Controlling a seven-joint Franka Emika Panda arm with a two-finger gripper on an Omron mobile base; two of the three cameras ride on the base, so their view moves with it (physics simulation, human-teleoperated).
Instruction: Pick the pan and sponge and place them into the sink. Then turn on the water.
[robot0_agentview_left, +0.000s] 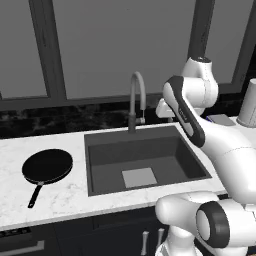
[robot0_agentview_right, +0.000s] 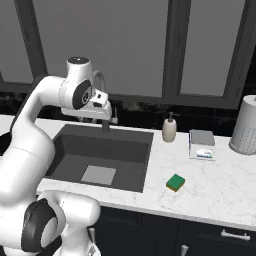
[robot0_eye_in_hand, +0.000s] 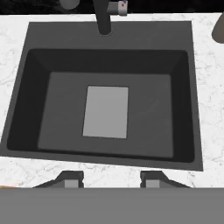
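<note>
The black pan (robot0_agentview_left: 47, 166) lies flat on the white marble counter left of the sink (robot0_agentview_left: 95, 165), its handle pointing toward the front edge. On the counter right of the sink (robot0_agentview_right: 142, 165) rests the green sponge (robot0_agentview_right: 175, 182) with its yellow edge. My gripper (robot0_agentview_right: 106, 123) hangs high over the sink's front edge, well short of the grey gooseneck faucet (robot0_agentview_left: 137, 97). In the hand view the gripper (robot0_eye_in_hand: 111, 179) is open with nothing between its fingertips, and it looks straight down into the empty sink (robot0_eye_in_hand: 43, 109) with the light grey patch. No water runs from the faucet (robot0_eye_in_hand: 104, 17).
A white soap dispenser (robot0_agentview_right: 169, 129) stands behind the sink's right corner. Beside it is a small grey-and-white box (robot0_agentview_right: 202, 144), and a perforated grey cylinder (robot0_agentview_right: 245, 125) stands at the far right. Dark windows and a black backsplash close off the back of the counter.
</note>
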